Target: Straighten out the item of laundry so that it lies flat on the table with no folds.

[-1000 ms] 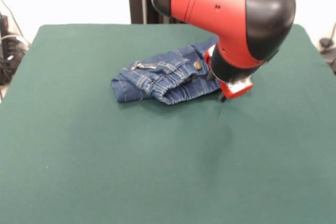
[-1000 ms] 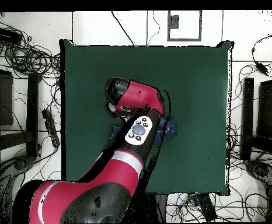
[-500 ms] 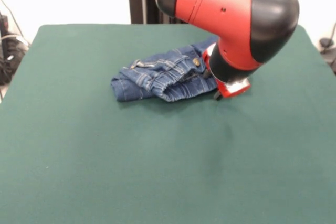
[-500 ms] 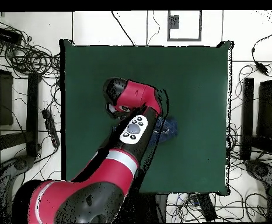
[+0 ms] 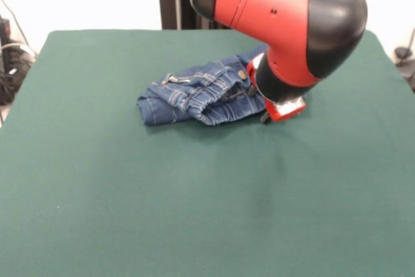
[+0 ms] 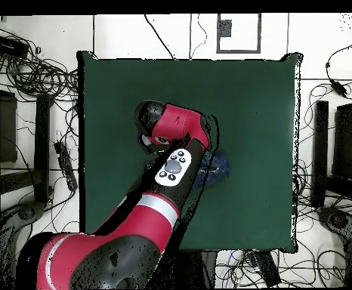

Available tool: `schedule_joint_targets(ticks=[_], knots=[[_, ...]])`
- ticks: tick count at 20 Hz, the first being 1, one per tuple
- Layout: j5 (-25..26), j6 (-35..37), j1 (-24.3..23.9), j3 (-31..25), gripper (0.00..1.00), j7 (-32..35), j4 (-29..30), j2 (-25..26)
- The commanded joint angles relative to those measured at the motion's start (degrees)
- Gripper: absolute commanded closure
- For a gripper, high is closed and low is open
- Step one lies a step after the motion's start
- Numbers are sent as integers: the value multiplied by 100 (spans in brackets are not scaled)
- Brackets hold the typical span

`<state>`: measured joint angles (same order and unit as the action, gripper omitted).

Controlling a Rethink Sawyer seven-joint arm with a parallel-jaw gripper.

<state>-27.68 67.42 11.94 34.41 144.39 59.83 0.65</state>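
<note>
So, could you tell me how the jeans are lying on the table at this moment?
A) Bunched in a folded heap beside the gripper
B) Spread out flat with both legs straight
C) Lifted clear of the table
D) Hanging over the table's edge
A: the jeans sit crumpled and folded over themselves on the green table, well inside its edges, with the gripper down at their end in the front view.

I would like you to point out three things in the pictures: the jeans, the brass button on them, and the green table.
jeans (image 5: 194, 98): front view, on the crumpled denim middle.
brass button (image 5: 242, 74): front view, on the button's face.
table (image 5: 194, 212): front view, on bare green cloth.
</note>
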Motion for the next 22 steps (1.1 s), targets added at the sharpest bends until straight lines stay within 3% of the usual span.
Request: schedule_joint_targets(ticks=[1,12,19,22], knots=[[-301,-361,124,-494,0,1712,223,-34],[-800,-1430,127,-961,0,1438,733,-353],[-634,-914,197,-819,0,1440,655,-375],[-359,-268,262,-617,0,1444,500,-289]])
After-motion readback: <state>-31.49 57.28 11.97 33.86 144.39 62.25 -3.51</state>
